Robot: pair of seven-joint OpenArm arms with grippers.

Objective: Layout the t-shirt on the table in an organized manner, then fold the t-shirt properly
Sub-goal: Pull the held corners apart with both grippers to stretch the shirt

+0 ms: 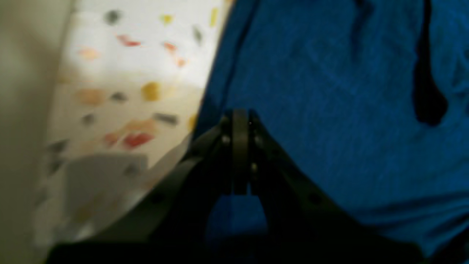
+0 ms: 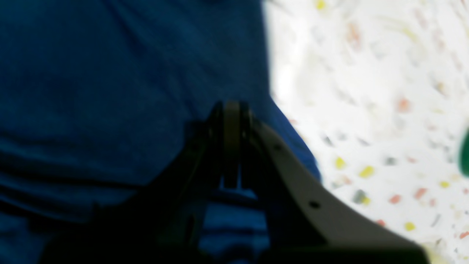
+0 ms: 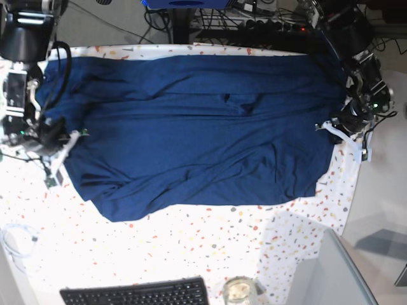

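Observation:
The dark navy t-shirt (image 3: 191,127) lies spread wide across the far half of the speckled white table (image 3: 191,254), wrinkled, with creases near its middle. In the base view my right gripper (image 3: 77,135) sits at the shirt's left edge and my left gripper (image 3: 325,127) at its right edge. Seen from the left wrist, the left gripper (image 1: 240,115) is shut with blue t-shirt (image 1: 329,110) fabric at its jaws, beside the table (image 1: 139,66). The right wrist view shows the right gripper (image 2: 232,108) shut the same way on the t-shirt (image 2: 110,73), table (image 2: 366,91) to its right.
A black keyboard (image 3: 137,294) and a glass jar (image 3: 238,290) stand at the near table edge. A white cable (image 3: 16,241) lies at the near left. Cables and a power strip (image 3: 254,25) run behind the table. The table's right edge drops off near the left gripper.

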